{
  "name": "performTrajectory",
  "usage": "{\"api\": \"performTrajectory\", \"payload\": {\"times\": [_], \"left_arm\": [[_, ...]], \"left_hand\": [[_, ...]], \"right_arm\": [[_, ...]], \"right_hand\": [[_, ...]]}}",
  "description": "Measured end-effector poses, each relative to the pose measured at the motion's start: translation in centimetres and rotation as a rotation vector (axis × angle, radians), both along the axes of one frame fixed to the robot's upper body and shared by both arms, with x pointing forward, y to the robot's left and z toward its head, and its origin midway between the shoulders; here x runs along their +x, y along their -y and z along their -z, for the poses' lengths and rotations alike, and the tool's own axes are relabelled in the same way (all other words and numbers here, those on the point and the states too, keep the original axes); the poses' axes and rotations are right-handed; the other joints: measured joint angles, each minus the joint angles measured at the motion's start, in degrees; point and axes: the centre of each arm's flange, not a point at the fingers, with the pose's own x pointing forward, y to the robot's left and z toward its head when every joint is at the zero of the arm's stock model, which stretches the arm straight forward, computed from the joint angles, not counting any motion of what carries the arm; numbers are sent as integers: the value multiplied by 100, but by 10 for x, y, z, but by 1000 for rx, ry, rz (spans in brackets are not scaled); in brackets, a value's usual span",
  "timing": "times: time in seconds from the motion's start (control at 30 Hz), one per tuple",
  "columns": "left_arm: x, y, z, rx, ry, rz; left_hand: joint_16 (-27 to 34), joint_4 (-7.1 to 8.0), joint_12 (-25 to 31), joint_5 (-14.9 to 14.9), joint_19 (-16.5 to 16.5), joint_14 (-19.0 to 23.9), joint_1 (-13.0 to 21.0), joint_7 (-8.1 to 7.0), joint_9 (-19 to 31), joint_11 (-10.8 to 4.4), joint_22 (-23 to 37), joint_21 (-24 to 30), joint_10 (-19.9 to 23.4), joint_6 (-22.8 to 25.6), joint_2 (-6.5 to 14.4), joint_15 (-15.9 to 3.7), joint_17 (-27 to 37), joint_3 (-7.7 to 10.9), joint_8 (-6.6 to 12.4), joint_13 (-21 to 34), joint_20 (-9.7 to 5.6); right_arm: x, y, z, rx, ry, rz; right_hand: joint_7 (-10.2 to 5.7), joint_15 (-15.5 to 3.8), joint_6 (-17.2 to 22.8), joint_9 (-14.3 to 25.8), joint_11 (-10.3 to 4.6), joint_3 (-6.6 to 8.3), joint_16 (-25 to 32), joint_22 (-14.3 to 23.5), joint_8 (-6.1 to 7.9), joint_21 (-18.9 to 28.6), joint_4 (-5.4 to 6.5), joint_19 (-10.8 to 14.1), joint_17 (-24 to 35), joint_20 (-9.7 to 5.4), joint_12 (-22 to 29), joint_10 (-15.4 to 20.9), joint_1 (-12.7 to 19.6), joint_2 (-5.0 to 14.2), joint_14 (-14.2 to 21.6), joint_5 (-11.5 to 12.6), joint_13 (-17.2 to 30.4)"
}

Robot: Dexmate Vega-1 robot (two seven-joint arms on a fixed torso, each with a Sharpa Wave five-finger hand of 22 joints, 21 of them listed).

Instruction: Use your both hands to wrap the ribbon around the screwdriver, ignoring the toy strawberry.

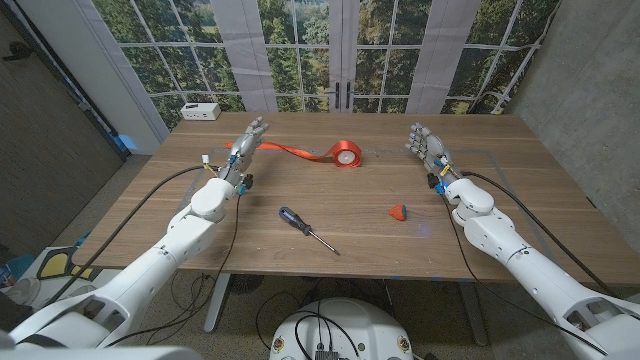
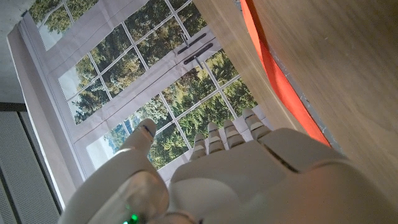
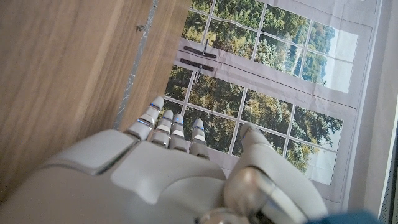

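two hands wait above the table (image 1: 480,215), and neither holds anything. the left hand (image 1: 250,136) sits at the far left side with its fingers apart, right beside the loose tail of the ribbon (image 1: 315,153); in the left wrist view the red strip (image 2: 280,81) runs along the wood just past that hand (image 2: 236,168), near it but not plainly touched. the ribbon's roll lies further toward the middle, at the far end of that tail. the right hand (image 1: 425,147) stands on the far right, fingers spread and empty, well apart from everything; its wrist view shows the hand (image 3: 180,168) over bare wood. the screwdriver (image 1: 305,228) lies near the front of the table, between the two arms, blue handle toward the left arm and tip toward the right. the toy strawberry (image 1: 398,211) sits to the right of it, apart from the tool.

the step in hand looks like the first pickup, with wrapping not yet begun. to do it well, the left hand should probably pinch the loose tail close to its end, so the roll can unwind freely. the right hand would best take the screwdriver by the handle, approaching from the tip side while steering clear of the strawberry, and lift it so the shaft stays exposed for the ribbon.
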Motion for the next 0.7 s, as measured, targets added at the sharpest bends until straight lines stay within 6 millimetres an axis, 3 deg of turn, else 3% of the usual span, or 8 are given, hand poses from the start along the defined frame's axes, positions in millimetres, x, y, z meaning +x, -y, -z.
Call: {"api": "performTrajectory", "payload": {"times": [0.7], "left_arm": [[-42,-6,-19,293,143,-154]], "left_hand": [[1,-112,-33,0,1,-41,2,-52,-27,-53,-1,0,11,53,-46,-42,-1,-64,1,-5,0]], "right_arm": [[-16,-14,3,3,20,14]], "right_hand": [[-4,71,137,-1,79,26,44,-1,24,-21,-70,82,-1,81,0,123,67,-7,71,-11,-1]]}}
